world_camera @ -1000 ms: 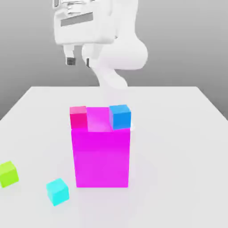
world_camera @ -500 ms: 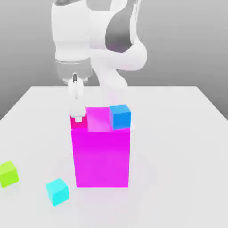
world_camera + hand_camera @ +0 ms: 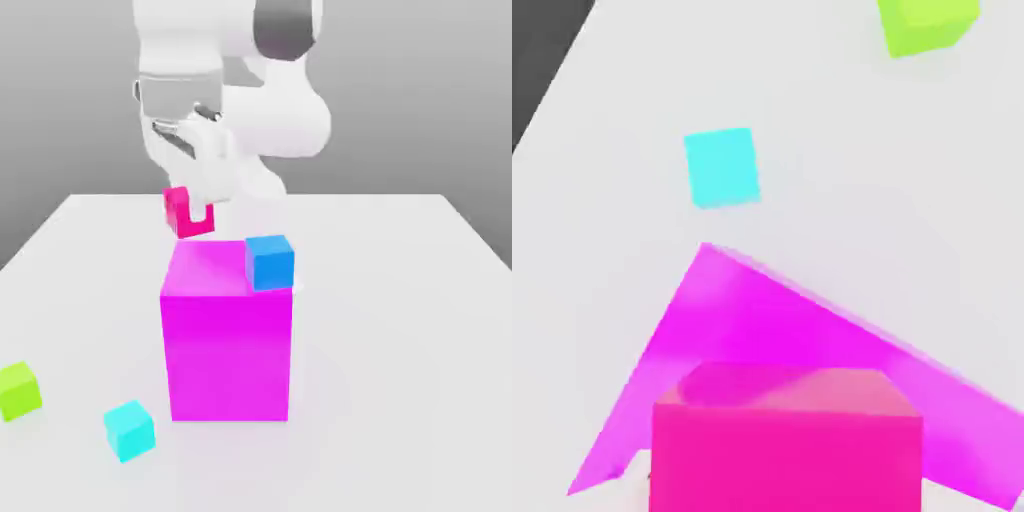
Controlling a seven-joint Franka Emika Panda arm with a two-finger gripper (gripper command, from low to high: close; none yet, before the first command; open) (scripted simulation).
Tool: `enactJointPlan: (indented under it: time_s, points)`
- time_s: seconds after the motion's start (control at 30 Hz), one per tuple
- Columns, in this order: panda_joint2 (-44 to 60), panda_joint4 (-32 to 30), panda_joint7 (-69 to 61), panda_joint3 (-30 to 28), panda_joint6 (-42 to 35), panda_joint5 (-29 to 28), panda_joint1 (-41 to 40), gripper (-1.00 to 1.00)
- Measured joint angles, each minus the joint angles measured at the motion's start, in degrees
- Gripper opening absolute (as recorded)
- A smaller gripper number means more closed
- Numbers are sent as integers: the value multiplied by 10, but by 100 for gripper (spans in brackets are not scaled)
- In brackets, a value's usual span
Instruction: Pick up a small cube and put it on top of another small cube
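End effector point(image 3: 192, 215) gripping pink cube point(image 3: 185, 213), raised

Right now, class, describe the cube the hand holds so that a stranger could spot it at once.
Find the tall magenta block mid-table. Above its far corner on the exterior view's left, the hand is shut on a pink cube, clear of the block. The blue cube rests on the block.

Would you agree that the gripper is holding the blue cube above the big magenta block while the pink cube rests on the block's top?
Not quite: the colours are swapped. The exterior view shows the gripper holding the pink cube above the big magenta block, while the blue cube rests on the block's top.
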Motion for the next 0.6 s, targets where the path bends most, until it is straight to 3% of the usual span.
enactJointPlan:
  time_s: [0.6]
  points:
    - [-98,-54,-466,-74,-47,-55,176,-100]
